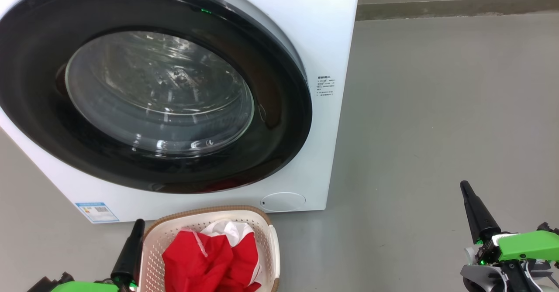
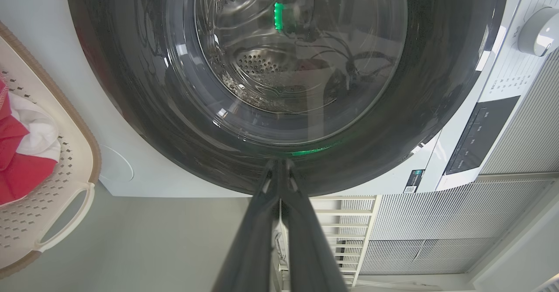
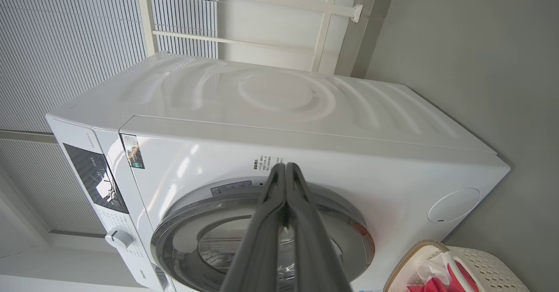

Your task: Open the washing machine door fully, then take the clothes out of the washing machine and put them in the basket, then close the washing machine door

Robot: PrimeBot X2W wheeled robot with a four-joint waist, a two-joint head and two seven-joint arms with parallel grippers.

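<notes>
Washing machine door (image 1: pixel 279 121) appeared shut, red clothes (image 1: pixel 205 257) lay in the basket (image 1: pixel 267 239), left gripper (image 1: pixel 139 223) and right gripper (image 1: pixel 464 185) were pinched closed, empty; I judged only withdrawal remained.

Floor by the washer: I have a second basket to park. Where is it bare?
Bare floor right of the washing machine, up to the right gripper. Crowded in front: the basket of clothes, the left gripper beside it.

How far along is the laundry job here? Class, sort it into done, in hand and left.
Done: the clothes lie in the basket, and the washing machine door looks closed flat against the washing machine. In hand: nothing; the left gripper and right gripper are shut and empty, clear of the door. Left: nothing that shows.
</notes>
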